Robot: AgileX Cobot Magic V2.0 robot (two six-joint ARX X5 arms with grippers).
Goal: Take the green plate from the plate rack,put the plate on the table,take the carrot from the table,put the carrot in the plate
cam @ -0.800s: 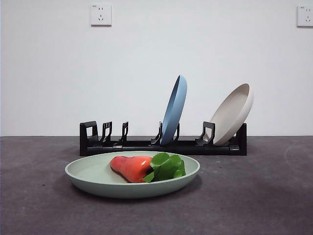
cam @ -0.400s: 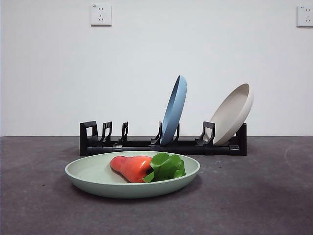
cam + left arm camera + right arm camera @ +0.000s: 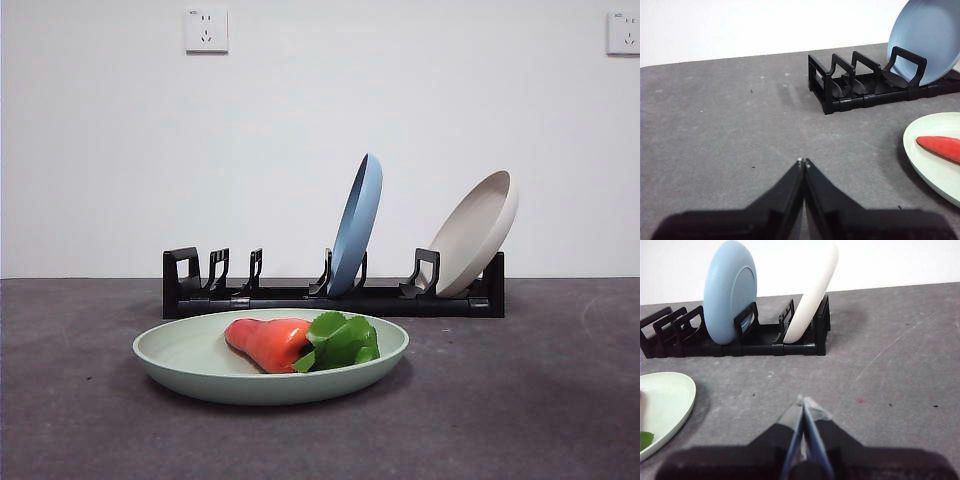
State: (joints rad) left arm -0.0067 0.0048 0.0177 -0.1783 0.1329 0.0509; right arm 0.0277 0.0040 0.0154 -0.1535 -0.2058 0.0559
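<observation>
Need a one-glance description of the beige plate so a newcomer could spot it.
Find the black plate rack at the back of the table. The beige plate leans in its end slot beside the blue plate; it's the only off-white one, and tilted furthest.

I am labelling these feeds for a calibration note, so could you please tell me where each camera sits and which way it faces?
Front view: low, near table height, looking level across the green plate with the carrot toward the plate rack and wall; no arm shows.
Left wrist view: on the left arm, looking over its shut left pincer toward the rack's bare end.
Right wrist view: on the right arm, looking over its shut right pincer toward the beige plate.
All three views share the blue plate, the rack and the green plate.
</observation>
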